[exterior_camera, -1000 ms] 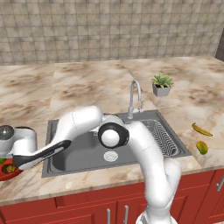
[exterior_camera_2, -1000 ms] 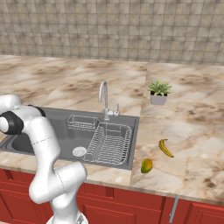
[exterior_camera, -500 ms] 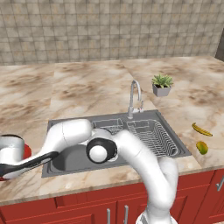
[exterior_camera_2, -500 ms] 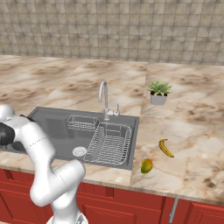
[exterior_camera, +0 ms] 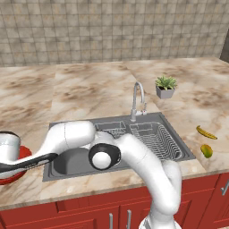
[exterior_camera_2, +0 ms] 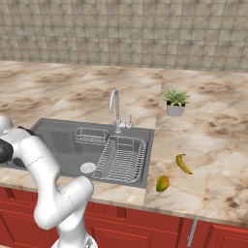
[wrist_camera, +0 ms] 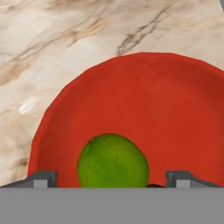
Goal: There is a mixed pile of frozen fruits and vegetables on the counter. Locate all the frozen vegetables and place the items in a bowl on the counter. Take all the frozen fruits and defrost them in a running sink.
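The gripper (wrist_camera: 112, 179) hangs over the glossy red bowl (wrist_camera: 175, 113), its two dark finger tips (wrist_camera: 41, 178) spread wide apart with nothing between them. A round, bright green vegetable (wrist_camera: 113, 162), smooth and faintly dimpled, lies inside the wide, shallow bowl, near its middle. The bowl sits at the left end of the beige and brown marble-patterned counter (exterior_camera: 89, 94), left of the dark grey metal sink (exterior_camera: 147, 129) with its wire racks and curved chrome tap (exterior_camera: 137, 99). Near the counter's right front edge lie the curved yellow banana (exterior_camera_2: 183, 163) and the yellow-green oval fruit (exterior_camera_2: 162, 183), just beside each other. No writing is legible.
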